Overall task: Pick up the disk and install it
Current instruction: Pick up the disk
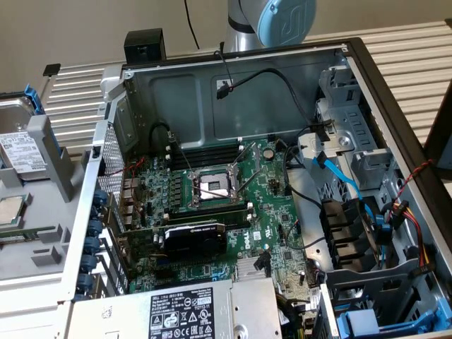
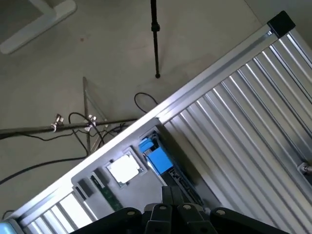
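Observation:
The disk stands in a grey holder at the exterior view's left, outside the computer case. Its silver body carries a white label and sits in a blue carrier. In the wrist view the disk's blue carrier lies far below, beside a square silver chip. My gripper hangs high above them, its black fingers shut together with nothing between them. The arm's blue-capped joint rises behind the case's rear wall.
The open computer case holds a motherboard, a black card and loose cables. A labelled grey power supply lies at the front. A blue-railed drive bay sits at the front right. The ribbed table's edge drops to the floor.

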Available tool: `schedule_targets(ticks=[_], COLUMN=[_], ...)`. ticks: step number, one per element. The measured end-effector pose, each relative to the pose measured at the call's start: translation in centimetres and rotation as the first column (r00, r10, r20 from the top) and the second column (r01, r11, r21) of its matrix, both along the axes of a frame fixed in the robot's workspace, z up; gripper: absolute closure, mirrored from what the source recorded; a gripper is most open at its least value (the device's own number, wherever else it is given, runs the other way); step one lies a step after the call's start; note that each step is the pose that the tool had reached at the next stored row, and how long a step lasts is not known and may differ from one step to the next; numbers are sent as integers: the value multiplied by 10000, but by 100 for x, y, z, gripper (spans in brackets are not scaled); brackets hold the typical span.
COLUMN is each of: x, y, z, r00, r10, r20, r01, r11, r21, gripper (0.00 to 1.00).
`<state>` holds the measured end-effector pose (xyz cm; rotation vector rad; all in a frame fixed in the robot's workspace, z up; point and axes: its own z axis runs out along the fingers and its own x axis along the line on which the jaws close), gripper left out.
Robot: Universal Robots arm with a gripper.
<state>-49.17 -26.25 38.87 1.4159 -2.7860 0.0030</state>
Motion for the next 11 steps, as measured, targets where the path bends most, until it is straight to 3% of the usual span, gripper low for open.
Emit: schedule_targets(ticks=[5, 11], x=[0, 0], y=[0, 0], z=[-1, -3], r00=[9958, 9798], r10=[920, 1998], r20=[0, 0], r01=[-920, -1998], r11=[9958, 9798], r21=[0, 0], gripper=[89, 89])
